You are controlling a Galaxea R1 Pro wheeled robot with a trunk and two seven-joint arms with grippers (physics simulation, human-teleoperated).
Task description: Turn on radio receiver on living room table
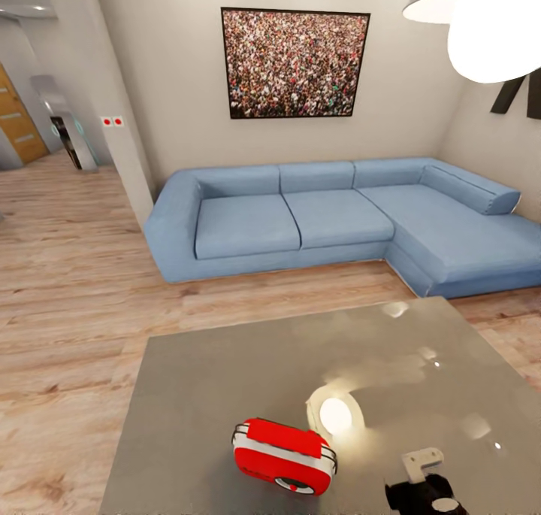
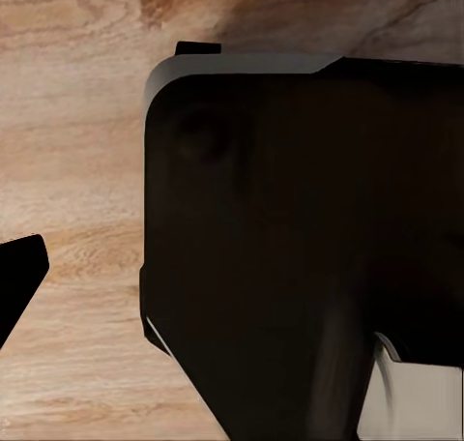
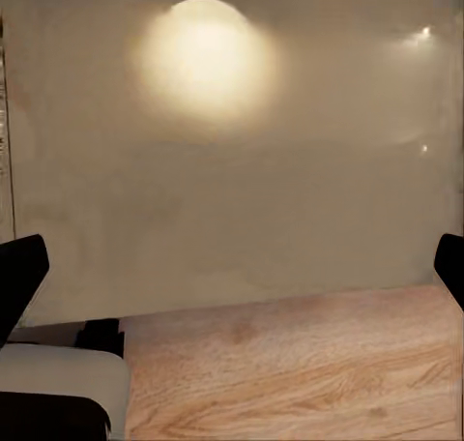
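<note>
Radio receiver (image 1: 284, 455) lies at the tabletop's (image 1: 225, 380) near edge, about six o'clock in the head view, and the right hand (image 1: 425, 479) at four o'clock, fingers spread wide, should probably swing left and press its dial gently.

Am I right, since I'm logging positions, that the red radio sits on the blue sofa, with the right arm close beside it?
No. The head view shows the radio receiver on the glossy grey table, not the blue sofa. The right arm is indeed close beside it.
</note>
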